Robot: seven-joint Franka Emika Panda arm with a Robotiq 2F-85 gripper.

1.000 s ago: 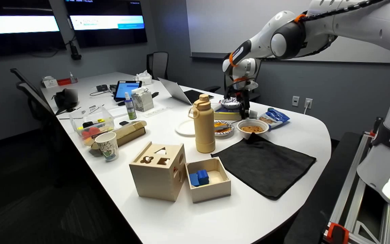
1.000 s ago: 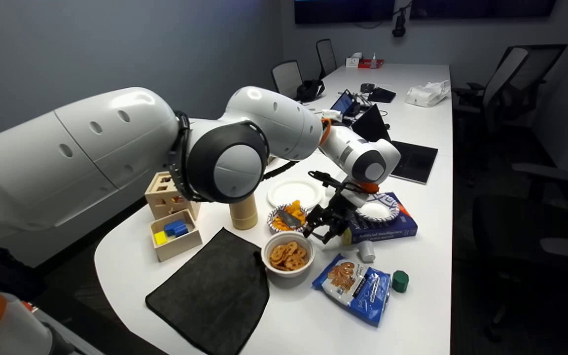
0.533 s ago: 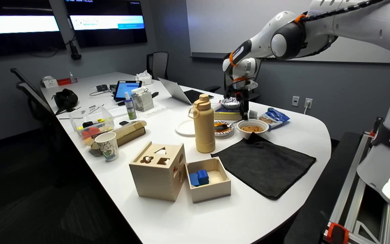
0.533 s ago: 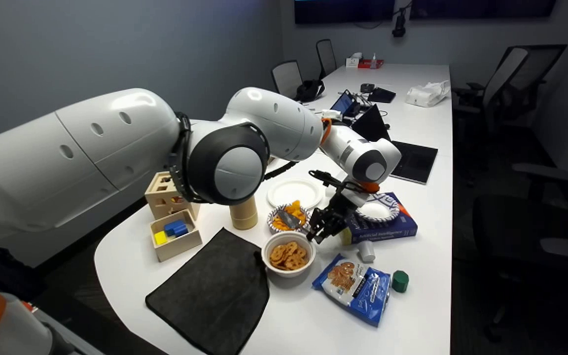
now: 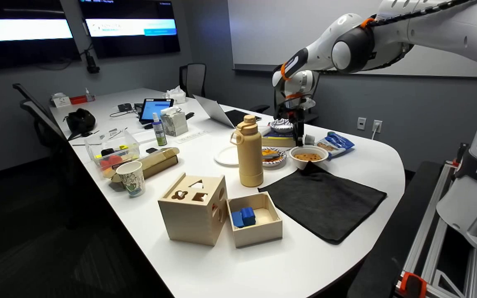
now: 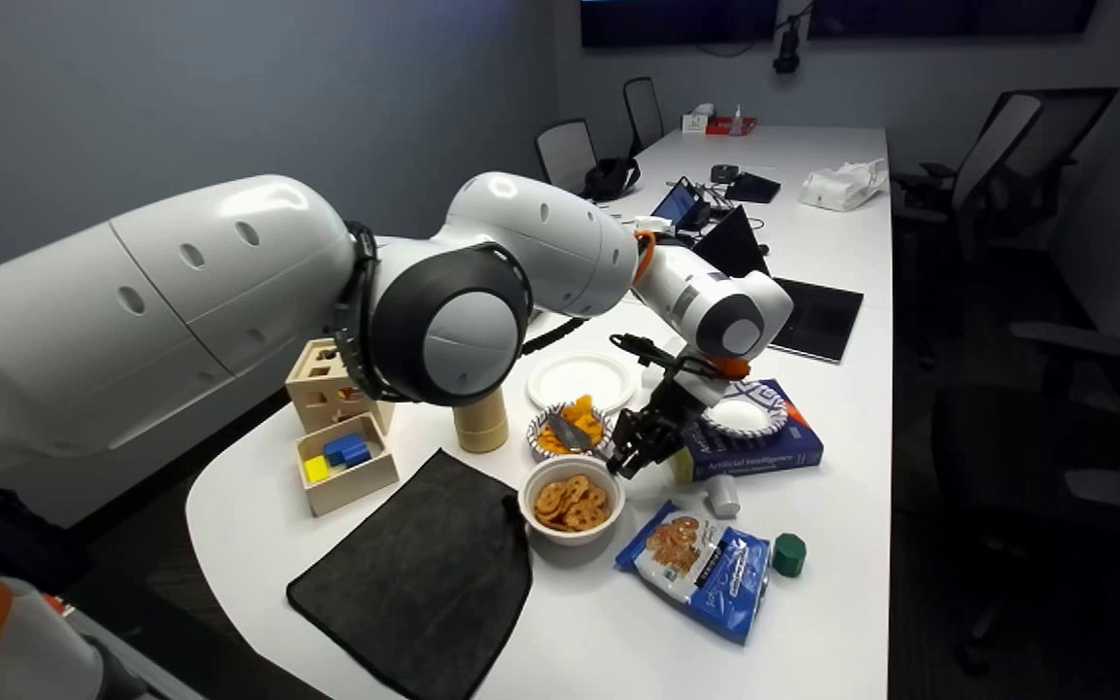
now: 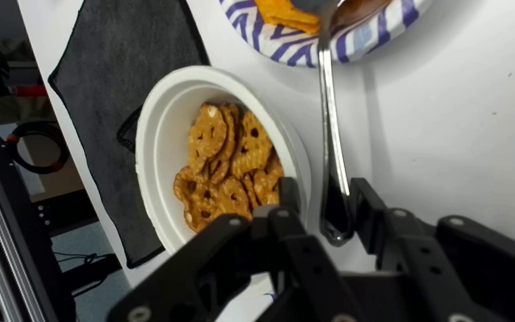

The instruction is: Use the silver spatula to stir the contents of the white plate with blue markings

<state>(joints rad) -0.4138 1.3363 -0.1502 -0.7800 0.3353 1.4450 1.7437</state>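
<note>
Just off the centre of the wrist view, toward four o'clock, a black gripper [image 7: 325, 192] stands partly spread. Its jaws straddle the handle end of a silver spatula [image 7: 330, 120] but are not clamped on it: a gap shows toward nine o'clock, while toward three o'clock the metal lies against or just beside a fingertip [image 7: 367, 203]; which, cannot be told. From there the handle runs up to twelve o'clock, over the rim of a white plate with blue markings [image 7: 280, 42]. In an exterior view the blade [image 6: 568, 434] lies on the orange food [image 6: 583, 408] in that plate, with the gripper at its four o'clock. Back in the wrist view, a white bowl [image 7: 159, 147] of pretzel-like snacks [image 7: 246, 163] sits between nine and ten o'clock from the gripper, with a black mat [image 7: 105, 112] beyond.

The spatula looks like thin, polished metal: probably light and stiff, yet slippery, and apt to roll or swivel in the grip once the blade pushes through food. The handle end is a fair place to take hold; a little farther toward twelve o'clock may steady the stirring. The fingertip on the bowl's side overlaps the bowl's rim in this view, so bringing the jaws together could nudge the bowl. The plate seems light, perhaps paper, and could slide if the handle presses its rim.
</note>
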